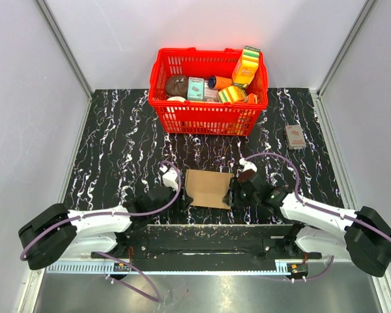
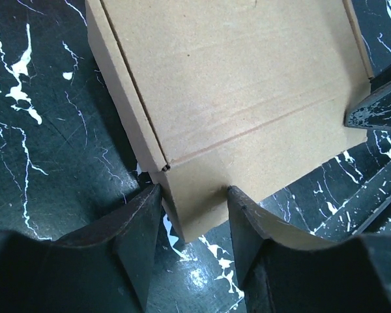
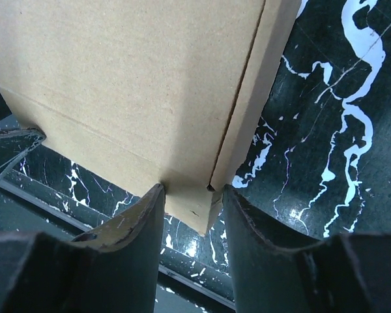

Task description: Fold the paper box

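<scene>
The paper box (image 1: 207, 188) is a flat brown cardboard mailer lying on the black marbled table, between the two arms. My left gripper (image 1: 180, 193) is at its near left corner. In the left wrist view that corner of the paper box (image 2: 234, 98) sits between the jaws of the left gripper (image 2: 194, 189), and both fingers touch it. My right gripper (image 1: 234, 193) is at the near right corner. In the right wrist view the paper box (image 3: 130, 91) has this corner between the jaws of the right gripper (image 3: 193, 188), which touch the cardboard on each side.
A red basket (image 1: 208, 119) full of small colourful items stands at the back centre. A small reddish packet (image 1: 294, 136) lies at the right. A black rail (image 1: 208, 235) runs along the near edge just in front of the box. White walls close in the table.
</scene>
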`<action>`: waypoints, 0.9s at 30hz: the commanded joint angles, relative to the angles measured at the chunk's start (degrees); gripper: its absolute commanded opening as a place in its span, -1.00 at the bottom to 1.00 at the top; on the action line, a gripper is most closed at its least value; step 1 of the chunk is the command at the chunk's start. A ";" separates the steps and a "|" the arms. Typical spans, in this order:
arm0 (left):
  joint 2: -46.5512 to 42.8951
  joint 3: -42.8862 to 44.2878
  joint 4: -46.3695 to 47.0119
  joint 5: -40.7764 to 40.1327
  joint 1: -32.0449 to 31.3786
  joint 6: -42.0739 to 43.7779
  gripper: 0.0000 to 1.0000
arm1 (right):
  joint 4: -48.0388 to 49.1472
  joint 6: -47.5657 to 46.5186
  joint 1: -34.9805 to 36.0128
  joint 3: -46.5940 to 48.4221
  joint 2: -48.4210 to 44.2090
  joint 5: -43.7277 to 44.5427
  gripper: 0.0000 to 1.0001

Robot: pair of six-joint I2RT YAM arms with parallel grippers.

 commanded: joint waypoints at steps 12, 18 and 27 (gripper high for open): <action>4.45 -0.16 7.28 -1.09 -0.28 1.70 -0.06 | 3.78 -1.97 0.35 -0.09 2.02 1.67 -0.08; 0.59 -0.16 4.47 -1.97 -0.28 2.22 -0.06 | 1.15 -2.67 0.35 0.96 -1.41 2.46 0.04; -1.35 0.28 2.45 -2.85 -0.28 2.93 -0.05 | -5.00 -4.43 0.35 4.56 -6.68 6.58 0.39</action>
